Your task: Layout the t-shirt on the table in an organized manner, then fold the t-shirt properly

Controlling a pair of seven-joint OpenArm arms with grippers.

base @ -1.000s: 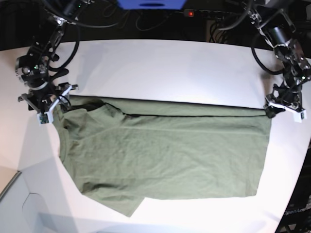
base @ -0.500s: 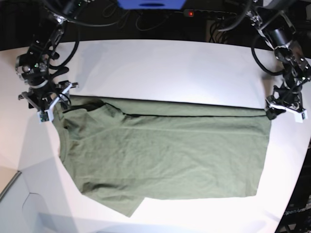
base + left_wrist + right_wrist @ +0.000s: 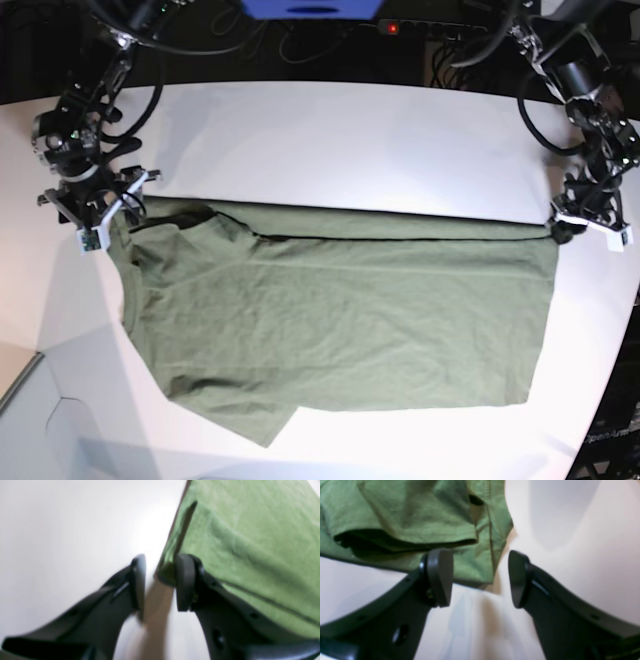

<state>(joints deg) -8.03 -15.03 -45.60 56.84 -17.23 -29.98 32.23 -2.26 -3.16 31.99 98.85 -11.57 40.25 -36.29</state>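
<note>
With the t-shirt point(image 3: 340, 310) lying flat on the table point(image 3: 330, 140), my left gripper point(image 3: 157, 582) has narrowed around its far hem corner — not yet clamped — while my right gripper point(image 3: 480, 577) stays spread wide over the shoulder corner, so a paired lift looks imminent.

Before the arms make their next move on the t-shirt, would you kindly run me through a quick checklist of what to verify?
1. T-shirt lies spread out on the table: ok, though the near lower corner is turned under.
2. Left claw sits at the shirt's corner: ok, the cloth edge lies between its fingers.
3. Left claw has the cloth pinched: cannot tell, a gap shows between the fingers.
4. Right claw is open: ok, fingers stand wide apart.
5. Right claw straddles the sleeve hem: ok, the edge lies between its fingers.
6. Far edge of the shirt runs straight between both claws: ok.
</note>
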